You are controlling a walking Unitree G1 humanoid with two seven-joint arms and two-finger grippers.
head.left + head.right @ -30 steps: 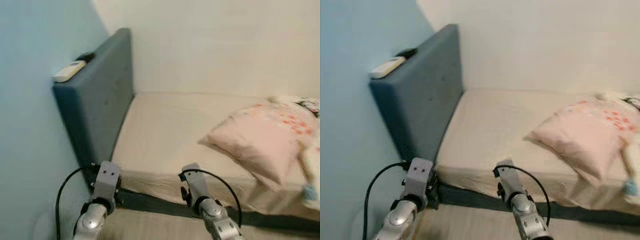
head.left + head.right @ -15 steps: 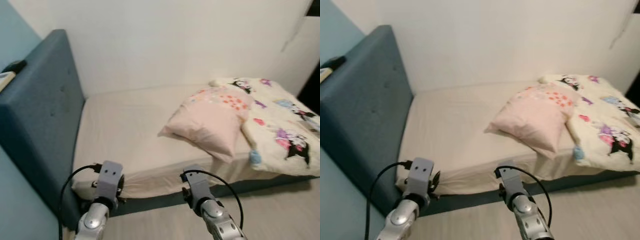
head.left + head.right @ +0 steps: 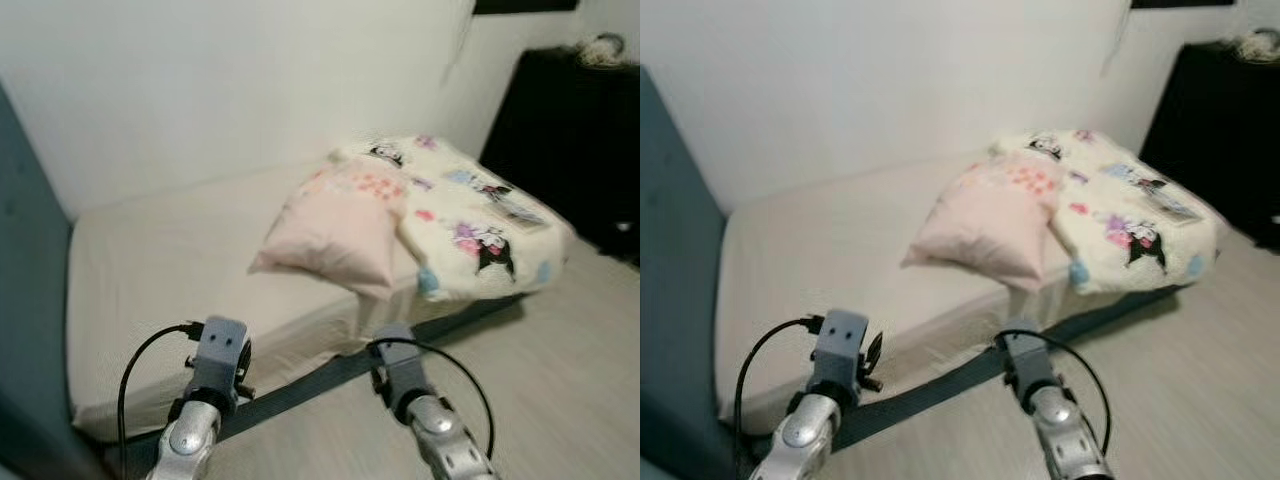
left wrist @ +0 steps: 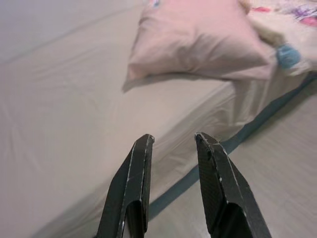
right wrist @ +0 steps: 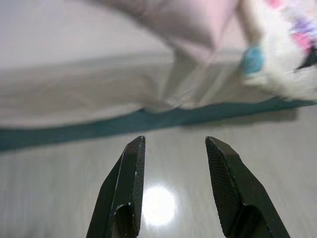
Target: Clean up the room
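Status: tidying looks barely begun, judging by how things lie.

Bed [image 3: 170, 260]: low, beige fitted sheet, teal base and headboard. Most of the sheet is bare. A pale pink pillow with an orange-dotted corner [image 3: 330, 225] lies skewed near the middle of the mattress, toward the front edge, one corner overhanging. A cream fleece blanket with cartoon prints [image 3: 470, 215] is bunched at the foot end, touching the pillow and spilling over the front edge toward the pale wood floor [image 3: 560, 360]. A tall black cabinet [image 3: 570, 140] stands beyond the foot of the bed.

Left tool [image 4: 173, 144]: fingers spread, nothing between them, hanging over the bed's front edge, short of the pillow.
Right tool [image 5: 173, 146]: fingers spread, empty, over the floor just before the teal base.

Left to do, by my reading: pillow to the headboard end, blanket spread or folded.
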